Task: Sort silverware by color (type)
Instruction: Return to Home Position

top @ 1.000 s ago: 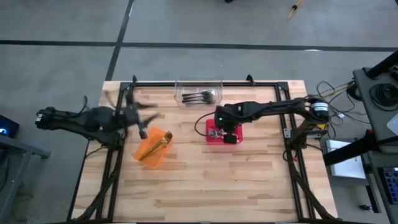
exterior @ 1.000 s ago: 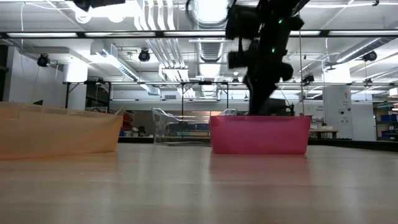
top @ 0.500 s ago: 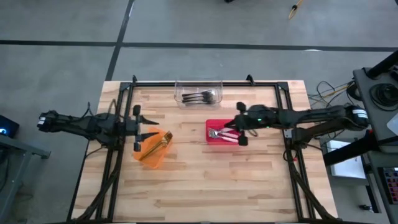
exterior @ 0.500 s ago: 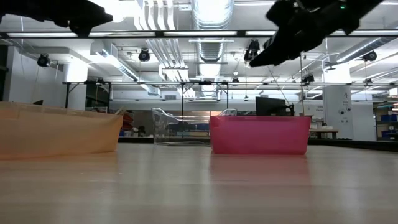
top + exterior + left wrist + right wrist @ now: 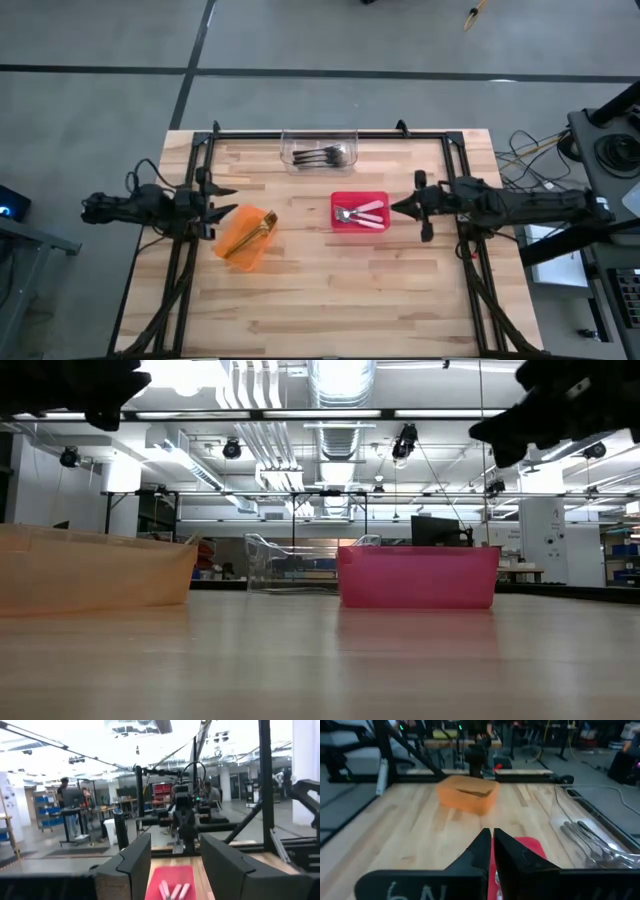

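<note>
High view, left end effector [image 5: 222,200]: over the desk's left edge, just beside the orange bin [image 5: 238,246], carrying nothing.
High view, right end effector [image 5: 398,207]: between the red bin [image 5: 338,199] and the desk's right edge, apart from the bin, carrying nothing.
High view, silverware: gold forks [image 5: 265,226] lie in the orange bin toward the left edge. Silver forks [image 5: 360,213] lie in the red bin near the middle. Black forks [image 5: 325,155] lie in the clear bin [image 5: 295,140] at the middle of the far edge.
High view, desk [image 5: 330,300]: pale wood planks inside a black frame, with grey floor [image 5: 100,110] around it.
Low view, bins: orange at the left, clear farther back, red at the right; both arms are dark shapes at the top corners.
Low view, room: strip lights, ceiling ducts, distant workbenches.
Left wrist view, end effector: fingers [image 5: 135,865] well apart with nothing between them; the red bin and silver forks show through the gap.
Left wrist view, room: a person [image 5: 64,790] stands far off.
Right wrist view, writing: white hand-drawn marks [image 5: 395,891], seemingly "6N".
Right wrist view, end effector: fingers [image 5: 481,850] pressed together and empty, with the red bin just beyond them.
</note>
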### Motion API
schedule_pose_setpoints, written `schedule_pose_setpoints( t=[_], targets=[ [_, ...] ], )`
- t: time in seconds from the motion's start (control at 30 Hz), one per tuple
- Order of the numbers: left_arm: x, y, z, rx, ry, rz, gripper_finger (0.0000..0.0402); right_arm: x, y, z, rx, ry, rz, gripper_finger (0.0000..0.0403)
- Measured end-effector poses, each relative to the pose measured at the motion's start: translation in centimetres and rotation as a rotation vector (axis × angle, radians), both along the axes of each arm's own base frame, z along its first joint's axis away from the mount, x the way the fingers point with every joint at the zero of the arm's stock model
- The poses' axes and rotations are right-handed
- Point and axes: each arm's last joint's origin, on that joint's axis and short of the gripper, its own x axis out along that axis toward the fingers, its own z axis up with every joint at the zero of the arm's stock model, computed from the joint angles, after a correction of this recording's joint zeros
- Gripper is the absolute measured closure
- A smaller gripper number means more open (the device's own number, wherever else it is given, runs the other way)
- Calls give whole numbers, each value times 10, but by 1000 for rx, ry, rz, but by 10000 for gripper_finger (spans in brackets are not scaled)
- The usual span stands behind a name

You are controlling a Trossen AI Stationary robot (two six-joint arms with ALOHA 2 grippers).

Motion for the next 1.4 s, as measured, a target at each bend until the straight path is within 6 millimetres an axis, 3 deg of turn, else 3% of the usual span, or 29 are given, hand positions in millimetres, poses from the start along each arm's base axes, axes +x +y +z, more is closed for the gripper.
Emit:
schedule_pose_setpoints(
  t=[0.2,0.47,0.57,0.77,0.97,1.13,1.4],
  targets=[
    [3,1,-3,-10,19,49,261,-30,5,-8,-17,-154,66,390],
    [3,1,-8,-64,29,27,300,-46,6,-39,-56,-191,82,390],
    [6,0,-16,-84,35,23,318,-46,6,-50,-69,-200,76,390],
    [14,0,-40,-119,2,38,343,-43,7,-53,-114,-164,108,390],
    [16,4,-57,-189,149,203,362,-41,7,-56,-183,-138,110,390],
    [17,8,-60,-221,181,374,363,-40,6,-58,-242,-124,111,390],
    [21,8,-66,-194,254,392,363,-39,6,-59,-174,-100,102,390]
  ],
)
